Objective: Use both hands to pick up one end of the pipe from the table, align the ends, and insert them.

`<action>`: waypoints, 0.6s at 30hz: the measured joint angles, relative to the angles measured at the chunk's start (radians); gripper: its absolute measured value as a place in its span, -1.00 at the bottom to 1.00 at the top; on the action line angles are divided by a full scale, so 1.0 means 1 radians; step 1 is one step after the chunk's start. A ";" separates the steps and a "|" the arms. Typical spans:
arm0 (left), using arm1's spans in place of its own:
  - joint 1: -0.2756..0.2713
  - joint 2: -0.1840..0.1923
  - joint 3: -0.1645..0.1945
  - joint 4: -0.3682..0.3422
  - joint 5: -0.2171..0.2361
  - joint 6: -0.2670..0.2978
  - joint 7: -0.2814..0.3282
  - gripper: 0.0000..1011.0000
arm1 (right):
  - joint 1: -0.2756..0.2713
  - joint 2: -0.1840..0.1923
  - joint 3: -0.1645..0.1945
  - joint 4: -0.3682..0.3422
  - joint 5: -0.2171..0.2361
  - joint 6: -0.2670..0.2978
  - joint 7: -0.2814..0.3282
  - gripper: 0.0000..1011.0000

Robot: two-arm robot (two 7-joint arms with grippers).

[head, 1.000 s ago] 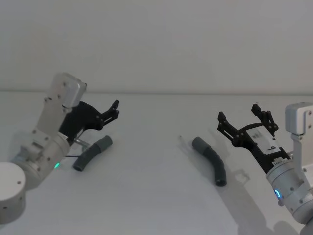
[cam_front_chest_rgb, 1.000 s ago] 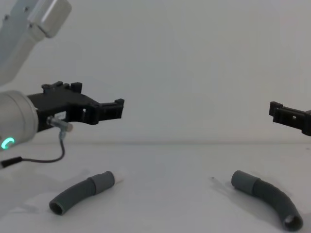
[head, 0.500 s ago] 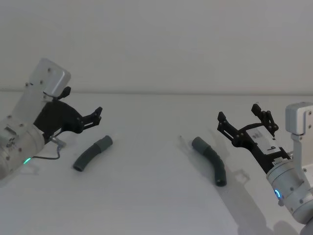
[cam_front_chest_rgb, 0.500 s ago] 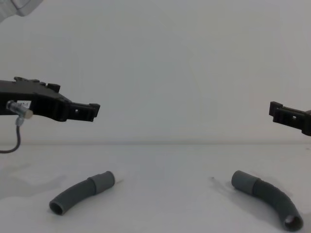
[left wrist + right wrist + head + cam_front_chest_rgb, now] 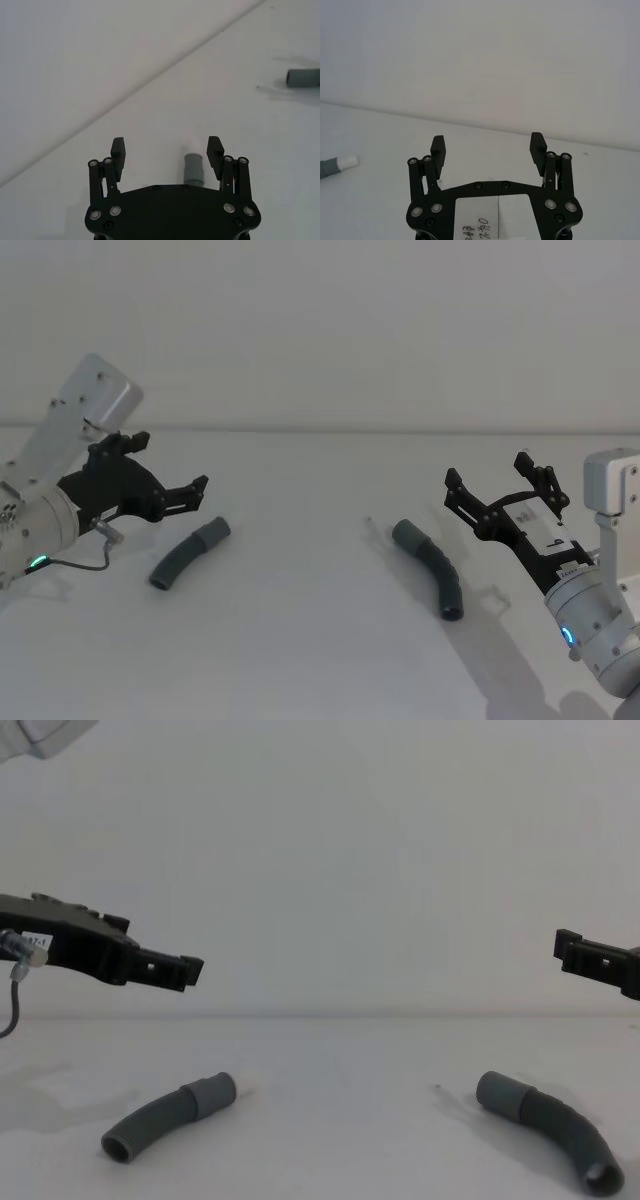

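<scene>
White bench (image 5: 300, 640) is carrying the dark-looking, bendy pipe (image 5: 440, 575), and I am holding left pincer (image 5: 195, 493) and right pincer (image 5: 486, 468) released, aiming at its stiffer cuffs (image 5: 213, 533).

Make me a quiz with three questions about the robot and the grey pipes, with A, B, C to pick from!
1. Where are the left pipe piece and the right pipe piece? A: lying apart on the table. B: joined together. C: held in the air.
2. What colour are they? A: red. B: dark grey. C: yellow.
3. How is the left gripper? A: open, empty. B: shut on a pipe. C: shut on nothing.
Answers: 1 A, each lies alone on the table. 2 B, both are dark grey. 3 A, its fingers stand wide apart, gripping nothing; the right gripper is open too.
</scene>
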 joint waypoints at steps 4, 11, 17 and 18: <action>-0.017 0.007 0.009 0.017 -0.008 0.020 -0.034 0.98 | 0.000 0.000 0.000 0.000 0.000 0.000 0.000 0.98; -0.045 0.022 0.027 0.044 -0.019 0.058 -0.092 0.98 | 0.000 0.000 0.000 0.000 0.000 0.000 0.000 0.98; -0.069 0.031 0.049 0.074 -0.022 0.081 -0.131 0.98 | 0.000 0.000 0.000 0.000 0.000 0.000 0.000 0.98; -0.071 0.031 0.050 0.078 -0.022 0.083 -0.134 0.98 | 0.000 0.000 0.000 0.000 0.000 0.000 0.000 0.98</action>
